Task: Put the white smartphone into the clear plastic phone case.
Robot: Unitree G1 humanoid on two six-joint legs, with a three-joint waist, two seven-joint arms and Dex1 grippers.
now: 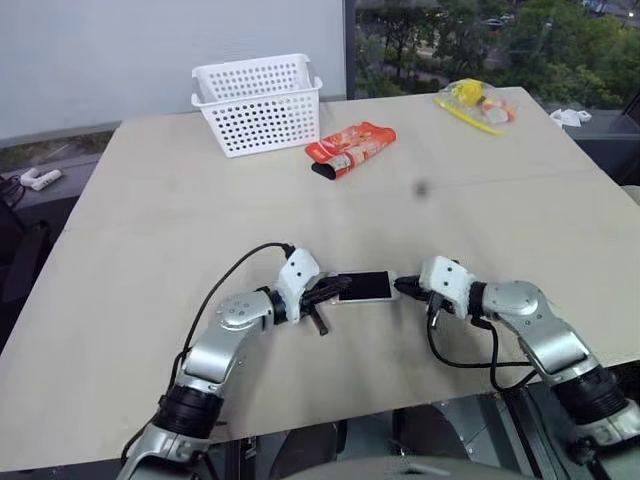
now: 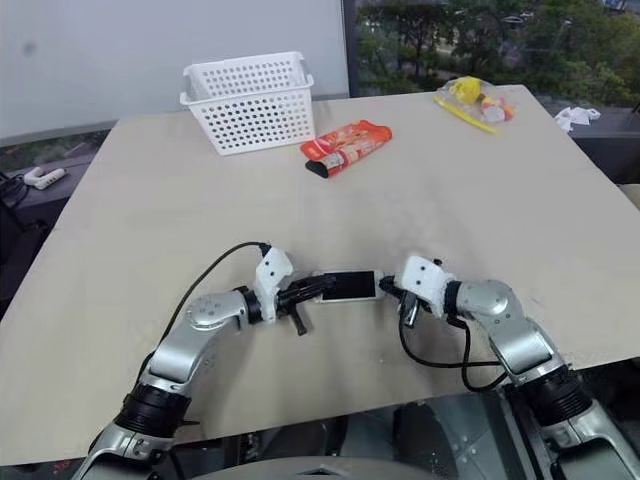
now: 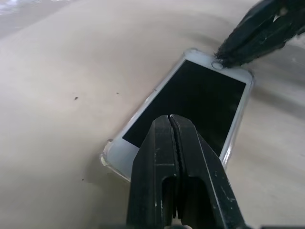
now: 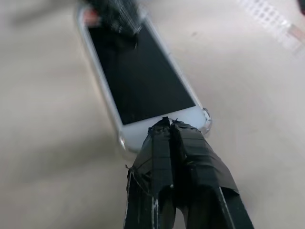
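From the head camera, the white smartphone (image 1: 364, 287) lies flat on the wooden table (image 1: 150, 220) near its front edge, between the two grippers. The left gripper (image 1: 337, 290) meets one short end and the right gripper (image 1: 398, 285) the other. Farther back stand a white basket (image 1: 258, 103), a red snack packet (image 1: 350, 148) and a bag of yellow items (image 1: 474, 102). In the left wrist view, that gripper's fingers (image 3: 178, 157) are pressed together over the phone's near end, and the clear plastic phone case (image 3: 108, 160) rims the phone. In the right wrist view, its fingers (image 4: 174, 152) are likewise pressed together, tips over the white bezel, with the case corner visible beside them.
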